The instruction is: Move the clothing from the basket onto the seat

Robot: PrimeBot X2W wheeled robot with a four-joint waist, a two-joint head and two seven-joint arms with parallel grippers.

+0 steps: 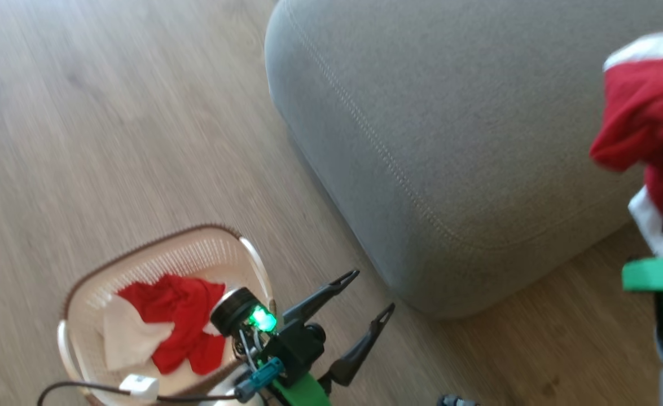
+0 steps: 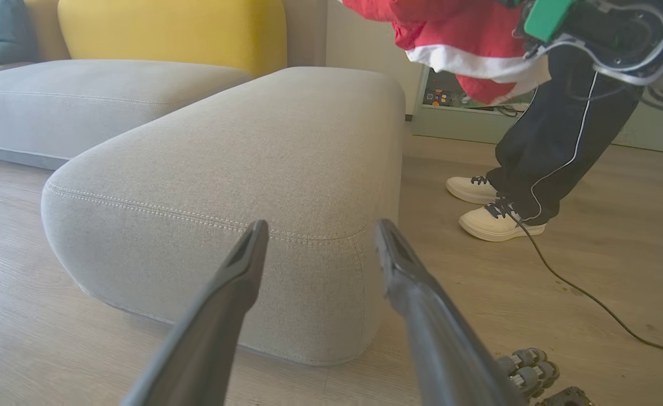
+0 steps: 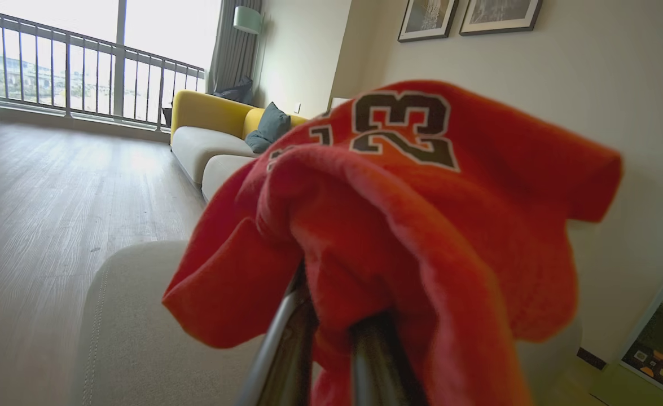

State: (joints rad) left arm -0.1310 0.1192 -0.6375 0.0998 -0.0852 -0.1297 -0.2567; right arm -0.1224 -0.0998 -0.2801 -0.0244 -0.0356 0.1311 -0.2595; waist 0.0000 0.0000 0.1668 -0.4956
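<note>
Head view
Basket [image 1: 156, 241]: on floor [image 1: 83, 113], lower left, near seat corner.
Basket garment [image 1: 179, 316]: red w/ white part, crumpled in a loose heap inside basket.
Left tool [image 1: 373, 290]: jaws wide apart, empty; over floor btw basket and seat, just beside basket's right handle.
Seat [image 1: 449, 141]: grey cushion, rounded corner, pale stitch line; top bare where visible.
Held garment [image 1: 641, 124]: red w/ white trim, at right edge over seat's side, bunched round a dark finger of right tool.

Left wrist view
Left tool: fingers spread, nothing btw them, aimed at seat corner.
Held garment: hangs upper right, above seat level, not touching it.
Person [image 2: 557, 141]: legs and pale shoes on floor beyond seat; thin cable [image 2: 579, 293] trails nearby.

Right wrist view
Right tool [image 3: 331, 338]: fingers close together, clamped on held garment; cloth drapes over both, tips hidden. "23" print on top.
Seat: below the cloth, apart.

Handling (judgement)
Feel: soft, light, limp; sags and folds, not fragile.
Grip pt: pinch a thick bunched fold, as here. For basket garment, take the raised red ridge mid-heap, not the flat white edge.
Risk: trailing sleeve may catch basket rim.
</note>
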